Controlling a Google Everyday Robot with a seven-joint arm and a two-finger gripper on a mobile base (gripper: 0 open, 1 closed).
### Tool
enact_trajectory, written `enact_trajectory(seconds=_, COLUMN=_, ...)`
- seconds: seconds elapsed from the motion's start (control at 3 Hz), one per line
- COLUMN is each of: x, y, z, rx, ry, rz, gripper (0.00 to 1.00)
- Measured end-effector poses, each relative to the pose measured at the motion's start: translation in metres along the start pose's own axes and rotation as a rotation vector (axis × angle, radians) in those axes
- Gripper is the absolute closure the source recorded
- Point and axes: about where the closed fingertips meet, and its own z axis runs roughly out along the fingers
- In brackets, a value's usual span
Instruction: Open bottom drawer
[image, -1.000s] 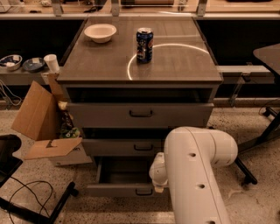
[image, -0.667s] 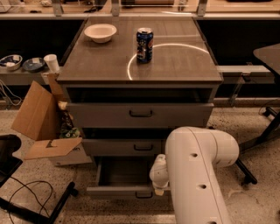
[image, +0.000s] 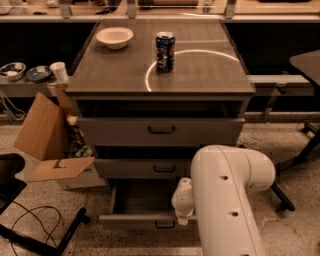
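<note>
The bottom drawer (image: 140, 220) is the lowest of three grey metal drawers. It is pulled out, its plain grey tray (image: 145, 197) showing, with a small black handle (image: 165, 225) on its narrow front. My white arm (image: 227, 200) reaches down at the drawer's right end. My gripper (image: 182, 217) sits at the front panel just right of the handle, partly hidden by the arm. The middle drawer (image: 165, 168) and top drawer (image: 161, 131) stand slightly out.
On the cabinet top (image: 200, 75) stand a blue can (image: 164, 51) and a white bowl (image: 114, 36). An open cardboard box (image: 55, 145) lies left of the cabinet. A black stand and cables (image: 30, 225) are at the lower left. A black table leg (image: 295, 160) stands right.
The bottom drawer has come out a little further toward me, with the gripper at its front. The other drawers have not moved.
</note>
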Motion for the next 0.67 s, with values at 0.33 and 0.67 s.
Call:
enact_trajectory(seconds=0.33, x=0.0025, y=0.0105, z=0.0020, rx=-0.015, ry=0.009, rz=0.004, gripper=1.00)
enact_trajectory(seconds=0.67, x=-0.0002, y=0.0104, z=-0.0013, rx=-0.015, ry=0.009, rz=0.004, gripper=1.00)
